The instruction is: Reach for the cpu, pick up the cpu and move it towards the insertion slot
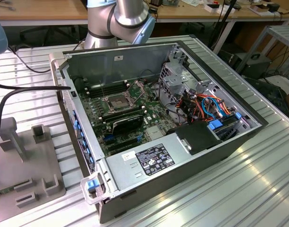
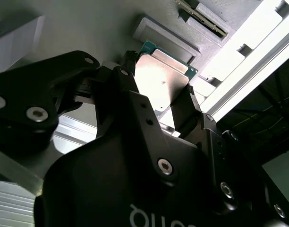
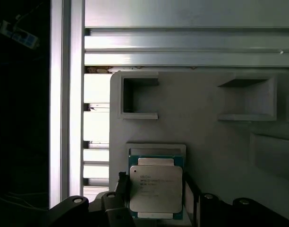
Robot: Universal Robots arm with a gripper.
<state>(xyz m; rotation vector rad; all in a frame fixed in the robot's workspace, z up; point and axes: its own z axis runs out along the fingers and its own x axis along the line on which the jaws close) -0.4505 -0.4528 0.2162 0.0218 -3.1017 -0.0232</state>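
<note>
In both wrist views the claw (image 3: 156, 183) is clenched on the cpu (image 3: 156, 191), with one black finger (image 3: 122, 182) against each opposite edge. The cpu lies over a raised nest on the grey fixture (image 3: 206, 135). Whether it still sits in that nest or has been lifted off cannot be told. Two empty rectangular pockets (image 3: 140, 97) are sunk into the fixture beyond it. The claw's body hides the cpu's near edge in the first wrist view, and in the second wrist view the cpu (image 2: 161, 78) shows as a pale plate between the dark fingers.

In the exterior view the fixture (image 1: 21, 161) sits at the ribbed tabletop's (image 1: 229, 189) edge on the exterior view's left, cut off by the frame. The insertion slot (image 1: 117, 101) lies well apart from it, inside the open computer case (image 1: 116, 59) at the tabletop's middle. The case's side wall stands between the two. A black shroud (image 1: 128, 124) sits just beside the slot, and a drive cage (image 1: 175, 78) and coloured wiring (image 1: 213, 106) crowd the far side.
</note>
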